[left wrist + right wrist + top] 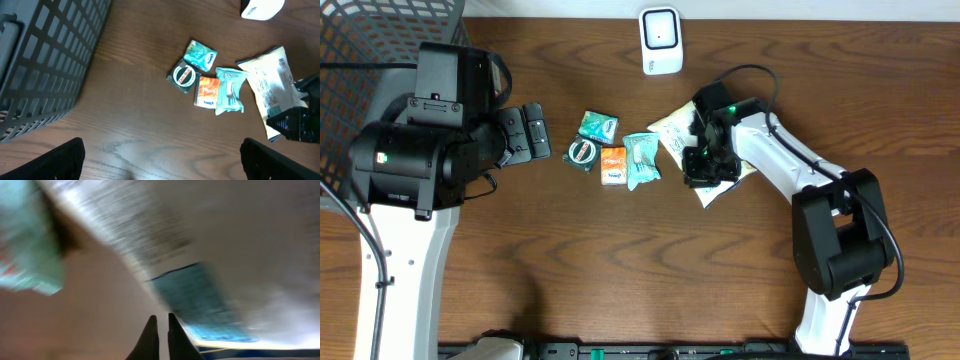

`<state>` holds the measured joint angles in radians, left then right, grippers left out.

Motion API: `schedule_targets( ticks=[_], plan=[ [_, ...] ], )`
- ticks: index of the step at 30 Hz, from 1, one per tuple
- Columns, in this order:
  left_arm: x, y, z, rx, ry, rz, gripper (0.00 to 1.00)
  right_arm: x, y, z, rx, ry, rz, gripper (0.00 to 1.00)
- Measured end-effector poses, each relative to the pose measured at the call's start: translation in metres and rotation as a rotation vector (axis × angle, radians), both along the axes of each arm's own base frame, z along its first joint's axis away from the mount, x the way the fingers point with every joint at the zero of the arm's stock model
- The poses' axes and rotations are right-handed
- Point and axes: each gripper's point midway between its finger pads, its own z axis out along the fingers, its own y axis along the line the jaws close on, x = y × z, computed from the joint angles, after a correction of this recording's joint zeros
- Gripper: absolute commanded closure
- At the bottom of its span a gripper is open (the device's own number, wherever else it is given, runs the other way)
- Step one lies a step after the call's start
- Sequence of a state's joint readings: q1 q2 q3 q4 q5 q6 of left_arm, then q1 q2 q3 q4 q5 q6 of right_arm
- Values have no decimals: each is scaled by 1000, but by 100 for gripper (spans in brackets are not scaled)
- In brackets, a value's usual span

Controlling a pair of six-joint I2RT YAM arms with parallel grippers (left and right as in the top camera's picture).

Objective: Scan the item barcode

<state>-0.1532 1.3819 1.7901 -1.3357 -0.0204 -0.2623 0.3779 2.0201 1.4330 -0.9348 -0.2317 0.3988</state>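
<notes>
While your right gripper [708, 165] sits down on the cream packet [672, 128], its fingers [148, 340] are drawn together with only a sliver between the tips. The right wrist view is too blurred for you to tell whether they pinch the film or merely rest against it. That packet lies on the wooden table [620, 270] right of centre, partly hidden under the gripper, with a blue printed panel on its face. The white scanner [660, 41] stands at the far edge of the table, apart from the packet. Just left of the packet you have four small items: a pale blue pouch [641, 160] touching an orange sachet [614, 165], a round dark pack [582, 153] and a teal sachet [598, 126]. Your left gripper [530, 133] hovers left of that group, beside the black mesh basket [380, 40], its fingers spread wide with nothing between them
</notes>
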Motion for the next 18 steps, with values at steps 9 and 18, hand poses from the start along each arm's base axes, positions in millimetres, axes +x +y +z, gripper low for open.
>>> schedule_targets(
  ticks=[9,18],
  plan=[
    [0,0,0,0,0,0,2,16,-84,-5,-184,8,-208,99],
    [0,0,0,0,0,0,2,47,-117,43,167,21,-293,99]
  ],
)
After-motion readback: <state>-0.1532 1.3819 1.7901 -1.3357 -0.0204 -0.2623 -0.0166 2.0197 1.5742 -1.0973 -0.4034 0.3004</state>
